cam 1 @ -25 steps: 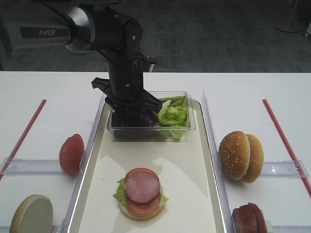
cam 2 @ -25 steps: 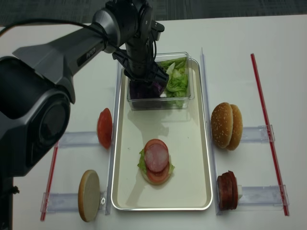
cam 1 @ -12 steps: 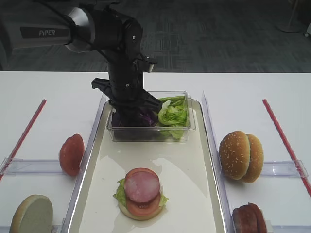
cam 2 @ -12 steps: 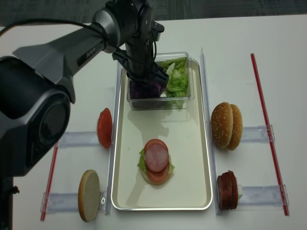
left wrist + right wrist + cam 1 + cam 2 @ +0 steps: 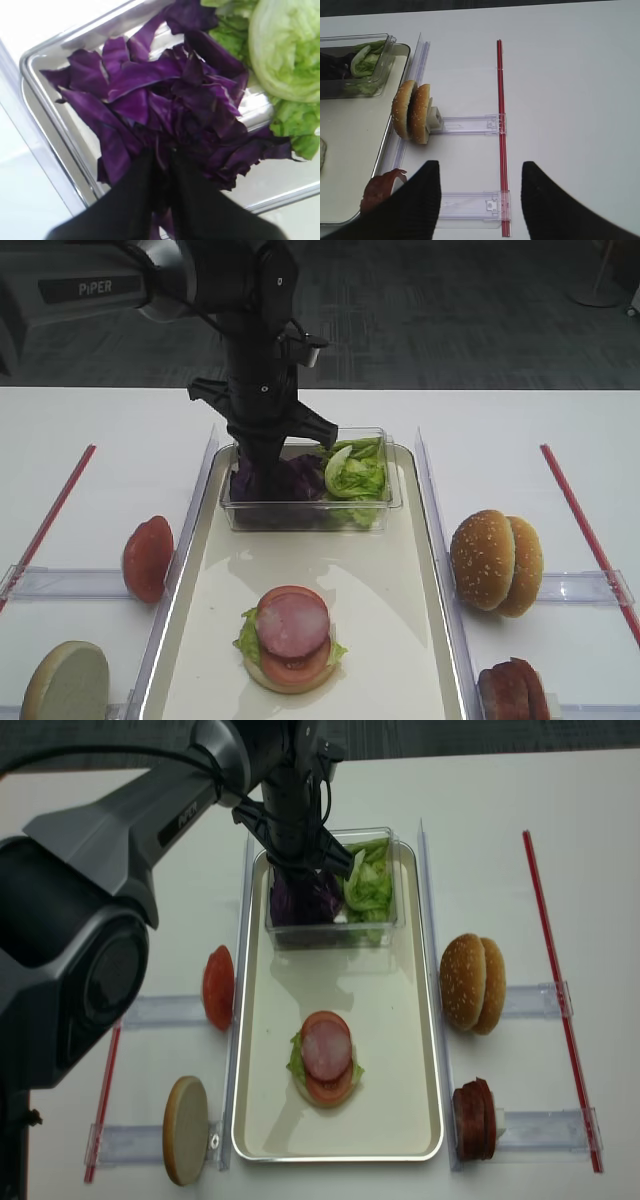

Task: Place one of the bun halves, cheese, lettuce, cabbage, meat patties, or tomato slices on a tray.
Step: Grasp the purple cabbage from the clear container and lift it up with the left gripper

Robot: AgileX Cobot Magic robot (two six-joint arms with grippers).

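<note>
The left tool (image 5: 160,165) has just clenched on the cabbage (image 5: 165,105) and lifted slightly, ready to carry it onto the tray (image 5: 400,610).

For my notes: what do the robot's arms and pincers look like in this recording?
The left arm is glossy black with a silver-grey band at one joint, white "PiPER" lettering on a grey link, and a thin black cable near the wrist. Its left pincer has matte black, tapering fingers. The right pincer shows only two broad matte black fingers; its arm is out of view.
</note>
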